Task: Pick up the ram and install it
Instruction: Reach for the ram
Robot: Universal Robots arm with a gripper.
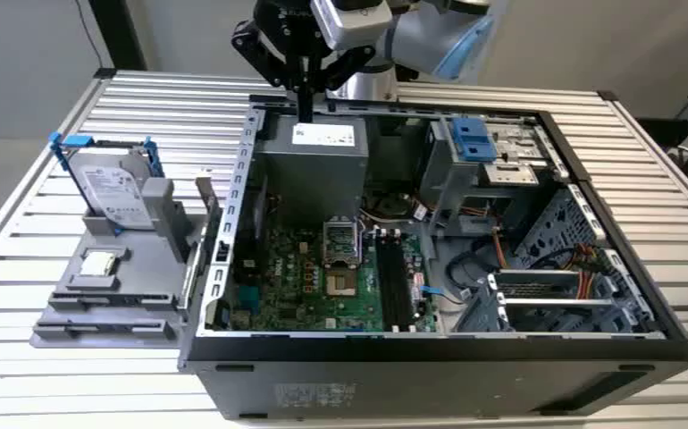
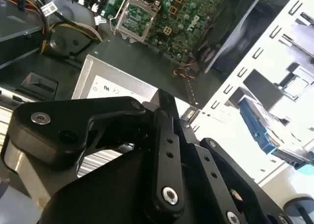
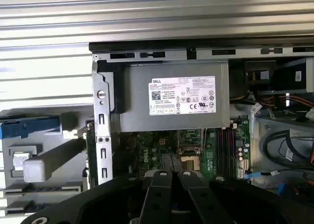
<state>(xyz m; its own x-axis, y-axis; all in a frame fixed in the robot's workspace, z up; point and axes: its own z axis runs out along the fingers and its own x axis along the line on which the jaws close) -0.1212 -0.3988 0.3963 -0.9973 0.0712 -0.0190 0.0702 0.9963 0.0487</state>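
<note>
- gripper (image 1: 306,89) hangs over the rear part of the open computer case (image 1: 440,362), its two black fingers pinched together into a thin dark strip, holding nothing.
- that strip is the closed fingertips. it stands upright and edge-on in the exterior view, with its lower end just above the white label of the grey power supply (image 1: 314,161). i cannot tell whether it touches the label.
- in the second wrist view the closed fingertips stick out as a flat dark blade between the finger links, above the power supply.
- motherboard (image 1: 302,277) lies flat inside the case. the silver processor socket (image 1: 339,243) sits on it, and the long black memory slots (image 1: 398,279) run just beside the socket, toward the exterior view's right. all of these are well apart from the empty gripper.
- on the exterior view's left, outside the case, a grey fixture (image 1: 105,308) rests on the slatted table (image 1: 34,134). it carries the silver hard drive (image 1: 115,192) upright in its blue bracket (image 1: 76,141), and the small square processor chip (image 1: 100,262) lying flat.
</note>
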